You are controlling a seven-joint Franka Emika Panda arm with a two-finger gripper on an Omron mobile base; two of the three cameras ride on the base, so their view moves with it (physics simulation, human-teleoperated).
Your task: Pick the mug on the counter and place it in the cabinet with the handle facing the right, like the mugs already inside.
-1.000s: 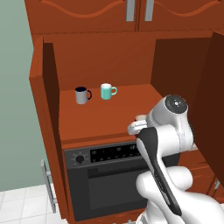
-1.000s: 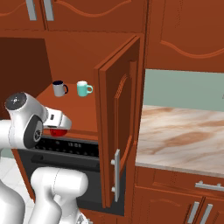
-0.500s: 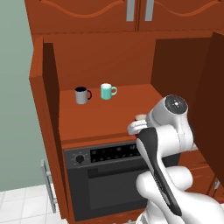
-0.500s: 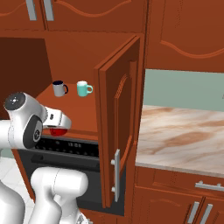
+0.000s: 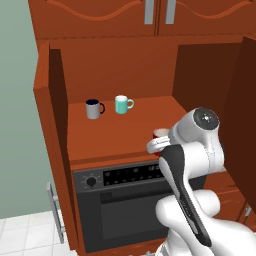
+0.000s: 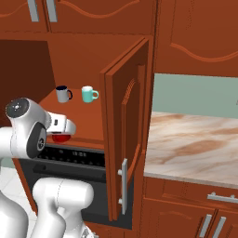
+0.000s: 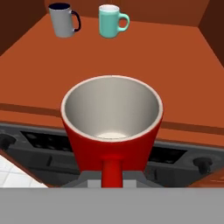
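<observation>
The red mug (image 7: pixel 87 146) is upright, its pale inside showing and its loop handle pointing back toward the hand. My gripper (image 5: pixel 156 145) is shut on the mug (image 5: pixel 161 134), which it holds at the front right edge of the cabinet shelf (image 5: pixel 120 137), just above the oven's control panel. From the right side, the mug (image 6: pixel 59 138) hangs under the white hand (image 6: pixel 62 128) before the open cabinet (image 6: pixel 88 118). The marbled counter (image 6: pixel 195 144) lies to the right, bare. My fingertips show on either side of the mug's handle.
A grey mug (image 7: pixel 63 19) and a teal mug (image 7: pixel 110 20) stand at the back of the shelf (image 7: pixel 43 74), handles to the right. The cabinet's doors (image 6: pixel 125 139) stand open on both sides. A black oven (image 5: pixel 125 200) sits below.
</observation>
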